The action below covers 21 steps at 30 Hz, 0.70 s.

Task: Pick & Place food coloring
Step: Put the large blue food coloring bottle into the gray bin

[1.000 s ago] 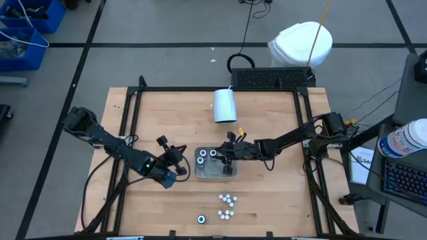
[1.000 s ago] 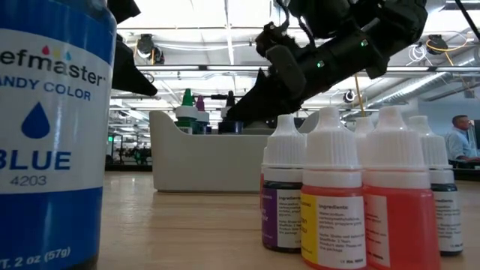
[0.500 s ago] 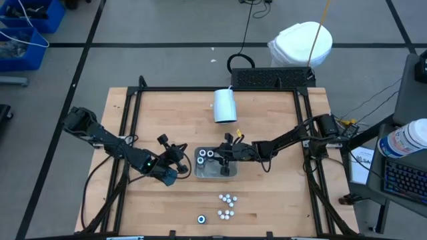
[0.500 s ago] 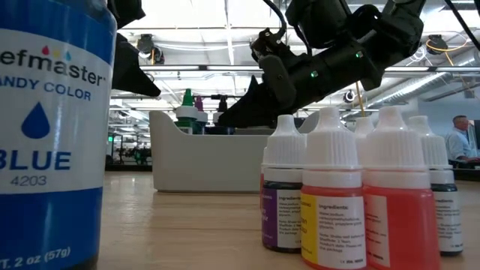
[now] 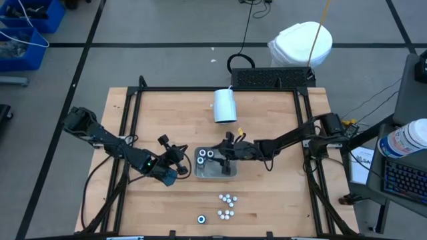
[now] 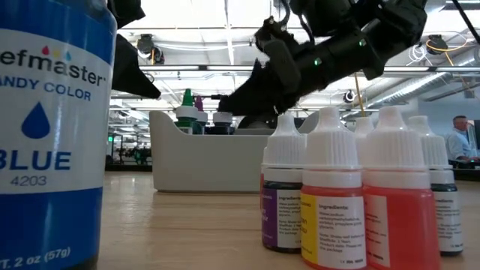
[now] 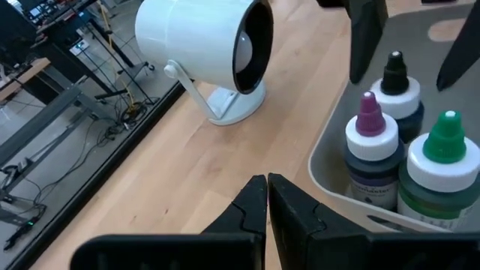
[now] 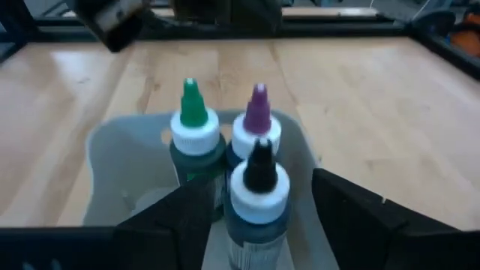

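Observation:
Three food coloring bottles stand upright on their bases in the grey tray: green-tipped, purple-tipped and black-tipped. My right gripper is open over the tray, one finger on each side of the black-tipped bottle, with a gap on both sides. Several small white-capped bottles and a blue bottle stand on the table nearer the front edge. My left gripper is shut on nothing, just left of the tray.
A white lamp stands on its base beyond the tray, its mouth toward it. The low view has the blue bottle and the small bottles close in front. Bare wood lies right of the tray.
My right gripper has opened over the tray and tipped up slightly. The black-tipped bottle stands in the tray between its fingers. My left arm has kept still.

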Each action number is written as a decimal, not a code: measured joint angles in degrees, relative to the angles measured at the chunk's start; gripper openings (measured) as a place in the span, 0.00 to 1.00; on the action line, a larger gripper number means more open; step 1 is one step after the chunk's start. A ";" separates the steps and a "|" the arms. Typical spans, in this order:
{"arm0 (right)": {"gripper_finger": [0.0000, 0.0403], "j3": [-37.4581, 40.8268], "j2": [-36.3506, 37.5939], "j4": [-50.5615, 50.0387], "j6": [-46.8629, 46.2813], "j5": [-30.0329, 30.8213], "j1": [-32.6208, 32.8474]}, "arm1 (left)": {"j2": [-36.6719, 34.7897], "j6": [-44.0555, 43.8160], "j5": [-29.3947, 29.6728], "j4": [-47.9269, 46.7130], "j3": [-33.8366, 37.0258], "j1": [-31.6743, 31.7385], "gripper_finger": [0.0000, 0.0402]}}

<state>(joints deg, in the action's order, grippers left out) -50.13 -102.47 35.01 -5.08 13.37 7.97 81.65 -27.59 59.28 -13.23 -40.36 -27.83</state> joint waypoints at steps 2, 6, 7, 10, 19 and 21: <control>0.55 -0.04 0.92 -0.83 0.19 0.00 0.02 | 0.00 -0.11 -0.92 0.02 0.00 0.02 0.06; 0.55 0.02 4.13 -3.62 2.28 -0.02 0.13 | 0.00 -0.15 -1.20 -0.12 0.00 -0.05 0.06; 0.55 0.02 5.53 -4.94 2.82 0.01 0.36 | 0.00 -0.13 -1.24 -0.06 0.00 -0.05 0.06; 0.54 0.00 10.74 -12.36 4.93 -0.81 1.59 | 0.00 -0.24 -1.26 -0.05 0.00 -0.05 0.06; 0.29 3.72 30.85 -28.51 9.89 -7.07 3.76 | 0.00 -2.23 -1.17 0.00 0.00 -0.40 0.06; 0.19 6.68 35.62 -27.25 10.06 -9.12 3.84 | 0.00 -2.56 -0.90 0.01 0.00 -0.77 0.06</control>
<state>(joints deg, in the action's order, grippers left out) -43.45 -66.85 7.76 4.98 4.25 11.81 81.65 -30.15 58.38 -13.23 -40.36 -28.60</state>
